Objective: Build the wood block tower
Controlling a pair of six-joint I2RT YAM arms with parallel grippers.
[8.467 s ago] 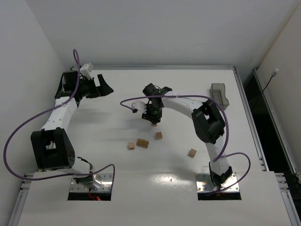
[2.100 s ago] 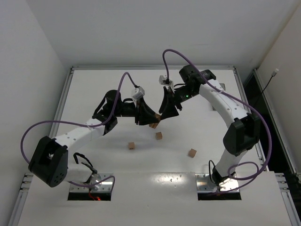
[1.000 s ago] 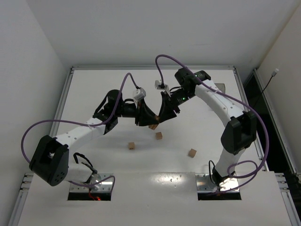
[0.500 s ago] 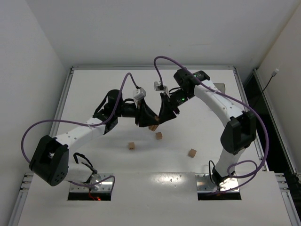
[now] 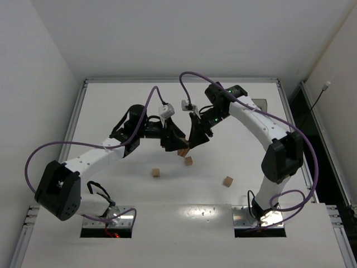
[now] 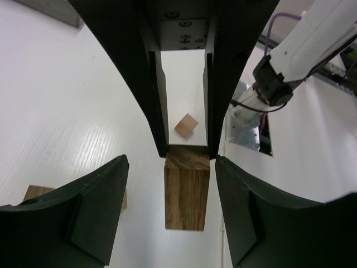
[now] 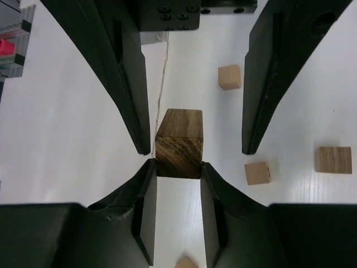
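A long dark-brown wood block (image 5: 182, 151) hangs in the air above the table's middle, between the two grippers. My right gripper (image 7: 177, 163) is shut on one end of that wood block (image 7: 178, 144). My left gripper (image 6: 172, 158) is open, its fingers standing apart on either side of the block (image 6: 187, 195) without touching it. In the top view the left gripper (image 5: 178, 145) and the right gripper (image 5: 191, 145) face each other closely. Loose light cubes lie on the table: one (image 5: 188, 161) just below the block, one (image 5: 156, 173) to the left, one (image 5: 228, 181) to the right. No tower shows in any view.
A dark grey translucent box (image 5: 260, 104) stands at the back right, partly behind the right arm. Purple cables loop above both arms. The white table (image 5: 111, 100) has raised rails along its edges.
My left gripper has partly closed around the long block. The right gripper has stayed shut on its other end, and both arms have moved a lot.
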